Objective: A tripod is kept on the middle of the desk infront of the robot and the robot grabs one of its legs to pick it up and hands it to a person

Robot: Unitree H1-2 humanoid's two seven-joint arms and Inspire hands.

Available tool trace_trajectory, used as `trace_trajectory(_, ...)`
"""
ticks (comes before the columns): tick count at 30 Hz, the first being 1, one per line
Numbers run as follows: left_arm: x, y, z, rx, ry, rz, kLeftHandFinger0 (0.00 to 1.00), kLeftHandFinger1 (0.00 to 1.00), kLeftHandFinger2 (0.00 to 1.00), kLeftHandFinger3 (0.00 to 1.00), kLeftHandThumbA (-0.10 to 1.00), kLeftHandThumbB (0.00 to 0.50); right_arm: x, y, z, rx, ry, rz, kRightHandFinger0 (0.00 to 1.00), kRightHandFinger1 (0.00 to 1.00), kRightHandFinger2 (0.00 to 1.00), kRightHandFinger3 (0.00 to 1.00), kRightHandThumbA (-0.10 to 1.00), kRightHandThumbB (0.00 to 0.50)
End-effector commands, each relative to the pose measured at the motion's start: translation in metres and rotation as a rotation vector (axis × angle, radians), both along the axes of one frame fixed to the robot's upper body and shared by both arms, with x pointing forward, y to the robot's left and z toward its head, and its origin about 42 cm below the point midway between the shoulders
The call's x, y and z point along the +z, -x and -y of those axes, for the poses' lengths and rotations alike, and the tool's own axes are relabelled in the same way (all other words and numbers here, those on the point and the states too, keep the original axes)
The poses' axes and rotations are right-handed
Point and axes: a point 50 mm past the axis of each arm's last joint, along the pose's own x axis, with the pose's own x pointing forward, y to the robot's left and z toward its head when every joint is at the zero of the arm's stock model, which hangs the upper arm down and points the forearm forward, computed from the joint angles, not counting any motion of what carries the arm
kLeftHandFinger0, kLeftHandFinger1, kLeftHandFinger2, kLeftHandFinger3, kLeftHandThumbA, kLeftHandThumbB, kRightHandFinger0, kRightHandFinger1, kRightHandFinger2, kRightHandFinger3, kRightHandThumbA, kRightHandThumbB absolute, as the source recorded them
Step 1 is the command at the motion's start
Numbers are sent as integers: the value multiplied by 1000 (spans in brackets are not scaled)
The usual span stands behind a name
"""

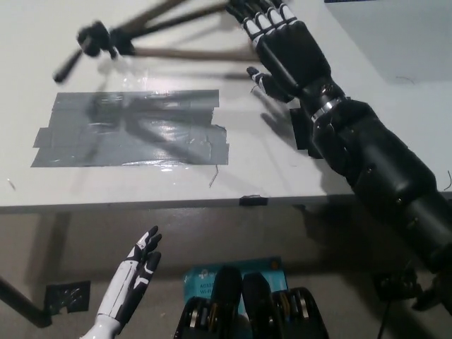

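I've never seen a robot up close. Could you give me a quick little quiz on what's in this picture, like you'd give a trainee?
1. True or false: the white left hand rests on the desk.
2. What is stuck on the desk? A) a grey tape patch B) a blue cloth C) a keyboard
3. Fill in: the blurred tripod shows near the picture's ___ edge, by the black right hand.
Key: 1 false, it hangs below the desk's front edge, fingers apart; 2 A; 3 top.
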Motion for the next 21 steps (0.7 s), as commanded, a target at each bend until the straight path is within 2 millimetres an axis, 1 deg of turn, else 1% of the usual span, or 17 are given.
trace_trajectory(1,13,0,-5,-24,-6,57,1000,1000,1000,1000,1000,86,138,54,13,227,-101,-326,1000,1000,1000,1000,739,500)
trace_trajectory(4,13,0,-6,-23,0,53,1000,1000,1000,1000,1000,109,148,72,24,269,-95,-316,1000,1000,1000,1000,811,500)
trace_trajectory(5,13,0,-6,-23,0,54,1000,1000,1000,1000,1000,99,150,75,27,278,-101,-311,1000,1000,1000,1000,822,500)
trace_trajectory(6,14,-2,-5,-24,1,65,1000,1000,1000,1000,1000,80,156,82,32,292,-115,-285,1000,1000,1000,1000,836,500)
trace_trajectory(7,15,-2,-4,-22,-4,69,1000,1000,1000,1000,1000,73,161,94,41,317,-142,-230,1000,1000,1000,1000,844,500)
trace_trajectory(8,16,-4,-4,-22,-6,73,1000,1000,1000,1000,1000,72,163,96,43,324,-148,-214,1000,1000,1000,1000,845,500)
trace_trajectory(10,17,-6,-3,-16,4,69,1000,1000,1000,1000,1000,78,169,121,62,350,-195,-149,1000,1000,1000,1000,926,495)
trace_trajectory(11,15,-5,-2,-17,6,67,1000,1000,1000,1000,1000,85,169,137,73,364,-237,-145,1000,1000,1000,1000,958,480)
trace_trajectory(12,15,-5,-1,-15,3,67,1000,1000,1000,1000,1000,81,167,150,81,371,-261,-122,1000,1000,1000,1000,993,452)
trace_trajectory(13,15,-5,-1,-14,0,68,1000,1000,1000,1000,1000,80,166,156,85,373,-268,-106,1000,1000,1000,1000,1000,448)
trace_trajectory(14,16,-6,-2,-16,-3,70,1000,1000,1000,1000,1000,79,164,166,91,376,-281,-79,1000,1000,1000,1000,1000,421)
trace_trajectory(15,17,-8,-1,-20,-4,73,1000,1000,1000,1000,1000,76,158,182,101,373,-313,-57,1000,1000,1000,1000,1000,380)
trace_trajectory(16,16,-6,-1,-22,-2,72,1000,1000,1000,1000,1000,75,152,194,107,363,-336,-47,1000,1000,1000,1000,1000,354)
trace_trajectory(18,13,-3,0,-18,8,67,1000,1000,1000,1000,1000,77,131,221,120,340,-427,-38,1000,1000,1000,1000,1000,292)
trace_trajectory(19,11,-3,0,-15,9,64,1000,1000,1000,1000,1000,80,116,238,126,338,-501,-55,1000,1000,1000,1000,1000,274)
trace_trajectory(20,11,-3,-1,-11,9,64,1000,1000,1000,1000,1000,75,114,240,126,339,-515,-62,1000,1000,1000,1000,997,295)
trace_trajectory(21,11,-4,-3,-6,9,63,1000,1000,1000,1000,1000,80,97,251,127,325,-569,-57,1000,1000,1000,1000,949,256)
